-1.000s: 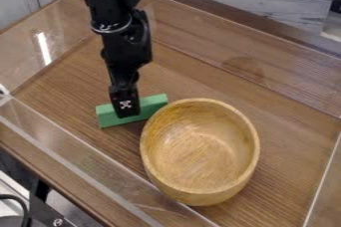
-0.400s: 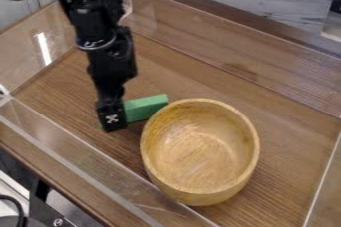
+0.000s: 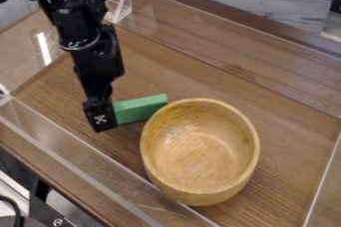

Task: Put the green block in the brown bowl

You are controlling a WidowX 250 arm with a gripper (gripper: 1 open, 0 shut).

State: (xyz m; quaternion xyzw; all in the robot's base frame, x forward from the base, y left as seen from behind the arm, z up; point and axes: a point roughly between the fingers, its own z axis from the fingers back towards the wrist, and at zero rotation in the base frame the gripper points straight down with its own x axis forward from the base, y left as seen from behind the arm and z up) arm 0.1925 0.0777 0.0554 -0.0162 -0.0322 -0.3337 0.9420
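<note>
Claw shifted off the green block toward its far side from the brown bowl; jaws wide. Block sits just beside it, bowl beyond, so realign before gripping.

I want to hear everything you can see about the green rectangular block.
The solid green rectangular block looks matte, with no markings visible. It lies flat on the brown wooden table, just beside the round light-brown wooden bowl, not in it. The black gripper is at its far end from the bowl; whether they touch is unclear.
</note>
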